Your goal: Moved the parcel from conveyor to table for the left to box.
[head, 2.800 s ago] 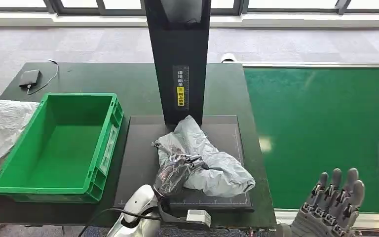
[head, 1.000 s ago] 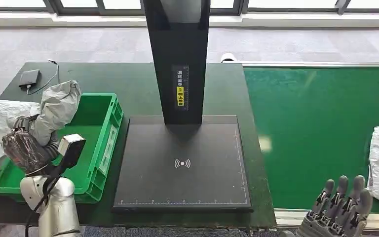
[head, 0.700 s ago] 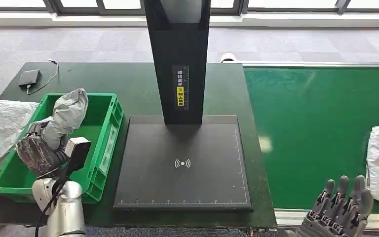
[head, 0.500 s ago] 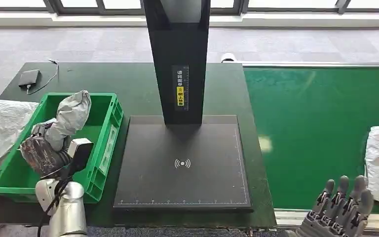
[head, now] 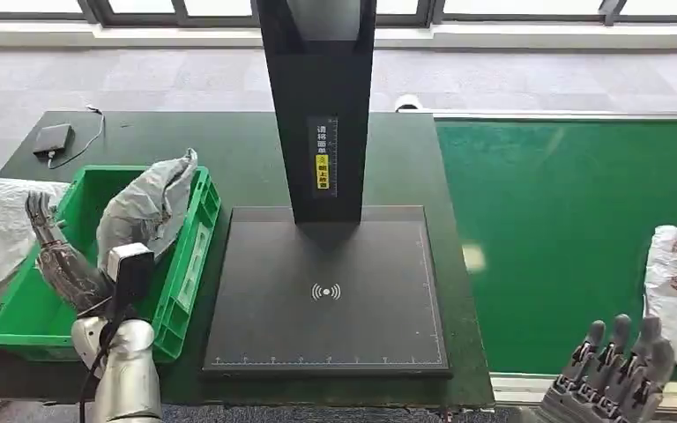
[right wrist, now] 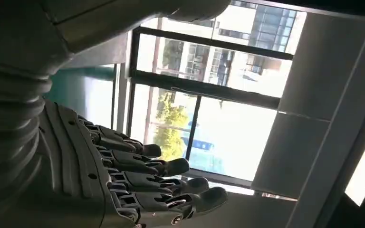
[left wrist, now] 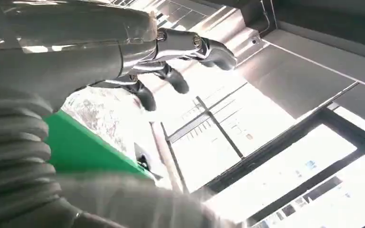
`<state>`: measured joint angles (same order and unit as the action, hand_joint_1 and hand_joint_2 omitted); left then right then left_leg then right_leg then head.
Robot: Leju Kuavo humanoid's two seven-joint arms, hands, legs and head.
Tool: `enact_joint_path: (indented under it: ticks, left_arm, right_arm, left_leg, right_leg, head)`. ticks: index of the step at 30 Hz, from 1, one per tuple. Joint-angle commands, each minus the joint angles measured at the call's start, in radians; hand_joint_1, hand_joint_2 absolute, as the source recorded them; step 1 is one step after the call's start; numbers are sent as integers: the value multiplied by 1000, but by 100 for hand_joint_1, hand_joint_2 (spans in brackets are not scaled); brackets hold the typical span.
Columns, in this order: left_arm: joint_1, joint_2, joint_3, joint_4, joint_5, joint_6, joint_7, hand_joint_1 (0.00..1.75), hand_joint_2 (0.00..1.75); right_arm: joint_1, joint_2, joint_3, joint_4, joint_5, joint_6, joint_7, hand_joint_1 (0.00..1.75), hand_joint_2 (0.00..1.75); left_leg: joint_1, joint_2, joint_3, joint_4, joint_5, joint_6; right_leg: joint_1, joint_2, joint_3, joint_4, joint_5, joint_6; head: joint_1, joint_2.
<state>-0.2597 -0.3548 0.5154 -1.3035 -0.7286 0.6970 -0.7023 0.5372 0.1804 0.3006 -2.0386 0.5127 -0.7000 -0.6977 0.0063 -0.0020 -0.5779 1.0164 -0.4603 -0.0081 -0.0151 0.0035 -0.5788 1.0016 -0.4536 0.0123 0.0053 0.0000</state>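
Left arm: a rounded silver metal forearm (head: 128, 379) with a glossy shell, and a thin black cable (head: 97, 357) running up along it.
Left wrist: a small light-grey box-shaped camera module (head: 129, 264) with a dark face, mounted just behind the hand.
Left hand (head: 60, 256): dark and many-fingered under a shiny, clear wrinkled covering; in the left wrist view a grey ribbed cover (left wrist: 14, 156), silver metal links and dark rounded fingers (left wrist: 145, 97).
Right hand (head: 613, 374): grey segmented fingers with rounded tips; in the right wrist view, plated grey backs with small round screws (right wrist: 91, 176) and a grey ribbed cover (right wrist: 9, 118).
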Motion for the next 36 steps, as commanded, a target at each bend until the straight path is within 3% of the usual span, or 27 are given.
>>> enact_joint_path:
  ticks: [1, 8, 14, 23, 31, 32, 33, 34, 36]
  left_arm:
    - [7, 11, -31, 5, 7, 1, 4, 0, 0]
    - [7, 11, -31, 5, 7, 1, 4, 0, 0]
    - [55, 20, -144, -17, 107, 1, 4, 0, 0]
    - [34, 43, -184, 56, 94, 1, 19, 0, 0]
    - [30, 20, -216, 45, 98, 1, 4, 0, 0]
    - [78, 72, -385, -14, 362, -250, 4, 0, 0]
    - [114, 98, -499, -32, 502, -389, 10, 0, 0]
    - [133, 114, -573, -49, 559, -425, 21, 0, 0]
    - [141, 127, -609, -57, 590, -446, 26, 0, 0]
  right_arm:
    - [-13, 16, -52, 46, -1, 2, 0, 0, 175]
    - [-13, 16, -52, 46, -1, 2, 0, 0, 175]
    - [-17, 37, -69, 40, 9, 2, 0, 0, 175]
    - [-19, 47, -92, 30, 5, 2, 0, 0, 175]
    - [-10, 58, -96, 8, 16, 2, 0, 0, 175]
    - [-2, 59, -128, 6, 20, 2, 0, 0, 175]
    - [9, 67, -171, -7, 35, 2, 0, 0, 175]
    - [20, 64, -202, -6, 32, 2, 0, 0, 175]
    - [26, 66, -220, 4, 33, 2, 0, 0, 175]
  left_leg:
    - [0, 0, 1, -2, 1, 0]
    - [1, 0, 1, -2, 0, 0]
    - [1, -1, 1, -2, 1, 0]
    - [0, 0, 2, -3, 1, 0]
    - [1, -1, 0, 0, 0, 0]
    - [0, -1, 1, -2, 0, 0]
    - [0, -1, 1, -2, 1, 0]
    - [1, -3, 0, -1, 0, 0]
    - [0, -4, 0, -1, 0, 0]
  right_leg:
    - [1, -1, 2, -3, 0, -1]
    - [1, -1, 1, -2, 0, -1]
    - [1, -1, 2, -3, 0, -1]
    - [1, 0, 2, -3, 1, -1]
    - [1, -1, 1, -1, 0, -1]
    - [0, -2, 1, -2, 0, -1]
    - [1, -2, 1, -2, 0, -1]
    - [1, -3, 1, -2, -1, -1]
    - [0, -4, 1, -2, -1, 0]
  head:
    - [0, 0]
    - [0, 0]
    - [0, 0]
    - [0, 0]
    - [0, 0]
    - [0, 0]
    - [0, 0]
    - [0, 0]
    - [0, 0]
